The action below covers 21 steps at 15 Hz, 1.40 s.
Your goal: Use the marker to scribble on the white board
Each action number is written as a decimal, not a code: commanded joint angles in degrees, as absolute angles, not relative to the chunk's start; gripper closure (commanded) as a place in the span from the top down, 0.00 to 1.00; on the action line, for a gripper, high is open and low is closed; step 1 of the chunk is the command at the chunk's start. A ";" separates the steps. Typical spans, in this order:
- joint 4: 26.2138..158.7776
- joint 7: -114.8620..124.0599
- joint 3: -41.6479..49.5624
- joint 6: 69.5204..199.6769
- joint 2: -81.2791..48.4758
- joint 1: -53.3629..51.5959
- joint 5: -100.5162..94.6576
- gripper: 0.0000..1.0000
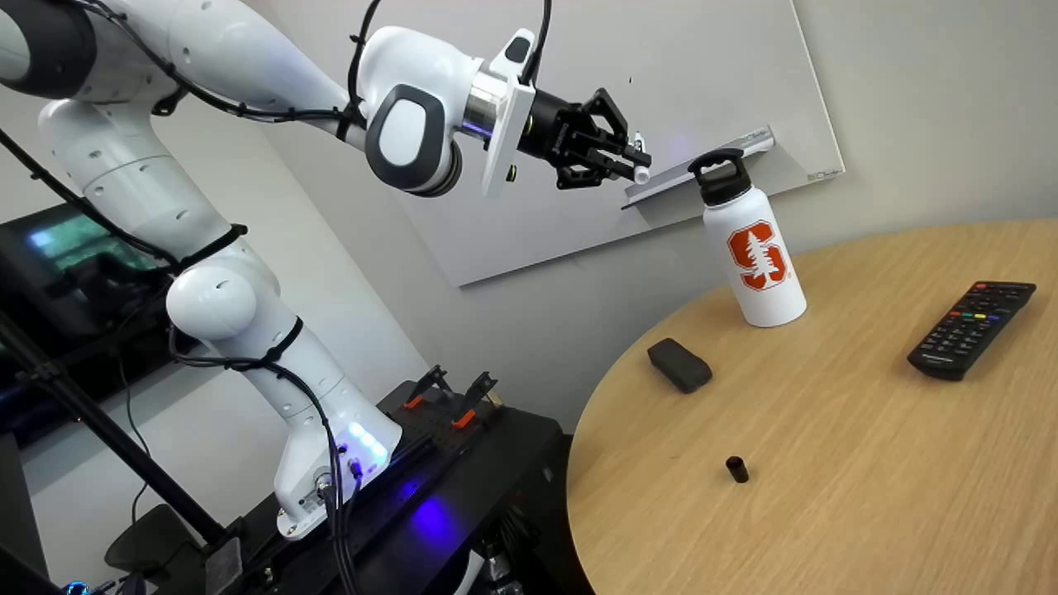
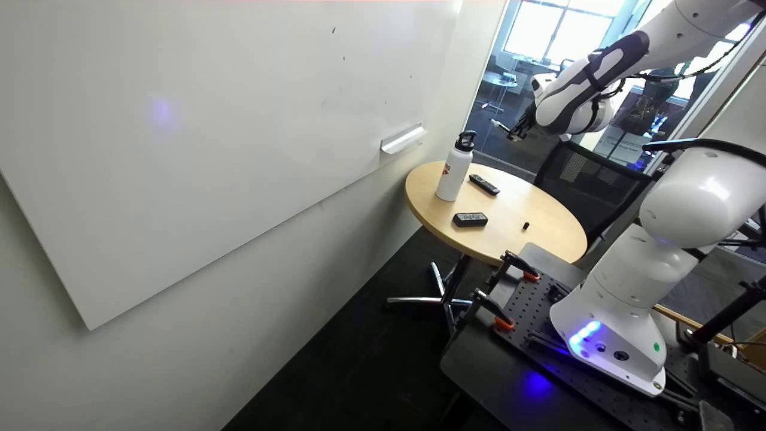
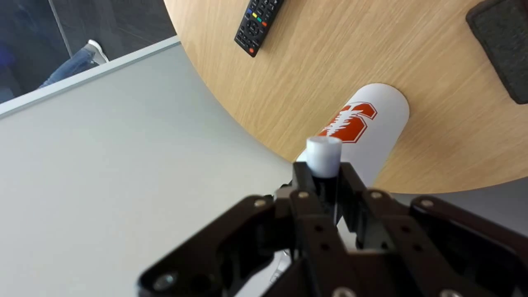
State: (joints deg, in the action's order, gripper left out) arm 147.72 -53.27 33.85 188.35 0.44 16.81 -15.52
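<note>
My gripper (image 1: 642,161) is shut on the marker (image 1: 641,174), holding it in the air near the bottle's top. In the wrist view the marker's white end (image 3: 324,156) sticks out beyond the fingertips (image 3: 324,175); its dark tip cannot be made out. In an exterior view the gripper (image 2: 518,129) and marker (image 2: 496,123) show apart from the board, above table height. The white board (image 1: 512,235) hangs on the wall behind the gripper, with its ledge (image 1: 702,165). The board (image 2: 209,155) bears a few small dark marks. It also fills the left of the wrist view (image 3: 123,173).
A white bottle (image 1: 764,268) with a black lid stands on the round table (image 1: 868,496), close to the gripper and ledge. A black block (image 1: 679,365), a black remote (image 1: 971,329) and a small black cap (image 1: 737,469) lie there too. A chair (image 2: 589,179) stands behind the table.
</note>
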 commanded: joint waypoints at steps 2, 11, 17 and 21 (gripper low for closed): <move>147.60 -51.89 31.32 188.09 0.75 19.68 -17.23 0.20; 144.33 -51.78 23.58 184.86 4.36 18.93 -18.41 0.05; 137.38 -37.47 11.39 175.99 7.26 30.93 -39.94 0.05; 136.74 -17.85 -1.03 168.50 15.66 38.83 -59.79 0.05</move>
State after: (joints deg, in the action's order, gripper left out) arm 135.63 -28.96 6.82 174.46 8.45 34.53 -49.29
